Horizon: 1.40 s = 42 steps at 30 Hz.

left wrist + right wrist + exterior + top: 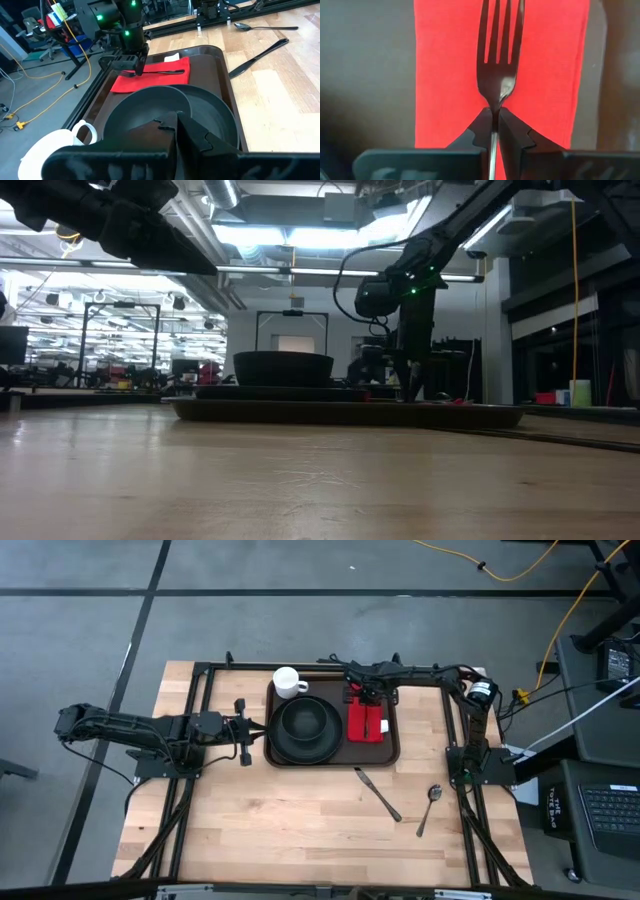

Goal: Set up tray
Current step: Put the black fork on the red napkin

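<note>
The dark brown tray lies at the middle of the table's far side. On it are a black bowl on a black plate, a white mug and a red folded napkin. My right gripper points steeply down over the napkin's far end, shut on a black fork whose tines reach out over the red cloth. My left gripper waits shut just left of the tray, holding nothing. My right gripper pinches the fork's handle just behind the neck between its two fingers, which come from above and lie across the fork. The fork lies about level along the napkin. Whether it rests on the cloth, I cannot tell.
A black knife and a spoon lie on the bare wood near the tray's right front corner. A black frame runs around the table's far and side edges. There is free wood in front of the tray.
</note>
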Available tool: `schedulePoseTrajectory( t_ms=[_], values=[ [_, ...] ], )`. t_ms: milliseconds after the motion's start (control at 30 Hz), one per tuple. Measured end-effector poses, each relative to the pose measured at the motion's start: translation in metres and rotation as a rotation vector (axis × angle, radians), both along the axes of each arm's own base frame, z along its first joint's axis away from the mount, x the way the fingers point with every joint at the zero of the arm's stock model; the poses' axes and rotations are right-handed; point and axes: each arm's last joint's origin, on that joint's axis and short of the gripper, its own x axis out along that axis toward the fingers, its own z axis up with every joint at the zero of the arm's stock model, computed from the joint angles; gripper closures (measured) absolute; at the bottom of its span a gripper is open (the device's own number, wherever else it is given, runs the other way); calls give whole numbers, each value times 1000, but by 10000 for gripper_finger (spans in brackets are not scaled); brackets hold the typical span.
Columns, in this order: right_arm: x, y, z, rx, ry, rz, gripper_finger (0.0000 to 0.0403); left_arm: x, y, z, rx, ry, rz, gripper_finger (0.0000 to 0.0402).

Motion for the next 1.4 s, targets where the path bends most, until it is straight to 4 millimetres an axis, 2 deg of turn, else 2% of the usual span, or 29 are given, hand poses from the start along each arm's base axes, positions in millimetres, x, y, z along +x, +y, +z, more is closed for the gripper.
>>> schedulePoseTrajectory(
  t_ms=[1133,1400],
  values=[
    [-3,-5,2,34,-34,-13,377,0,0,0,0,3,0,398],
    [-3,-5,2,32,-32,-11,364,0,0,0,-1,4,0,400]
  ],
)
